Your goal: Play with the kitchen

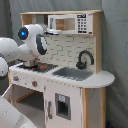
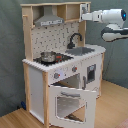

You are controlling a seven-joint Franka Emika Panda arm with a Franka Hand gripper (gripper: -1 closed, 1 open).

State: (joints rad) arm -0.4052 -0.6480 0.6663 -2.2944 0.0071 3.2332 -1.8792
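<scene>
Kitchen [image 2: 60, 65] fills centre of both exterior views; oven door [image 2: 67, 102] hangs open, low centre in second exterior view. Pot [image 2: 48, 56] on stovetop, faucet [image 2: 74, 39] behind sink.

Gripper [image 2: 83, 10] upper right in second exterior view, at top shelf by microwave [image 1: 70, 23]. Arm lies level, enters from frame right. Fingers: cannot tell.

Judgement: microwave nearest target; pot and oven door lie well below, toward frame left.

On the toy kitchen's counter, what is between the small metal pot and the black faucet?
In the second exterior view, between the small metal pot and the curved black faucet lies the rest of the black stovetop. After it comes the near part of the grey sink.
</scene>
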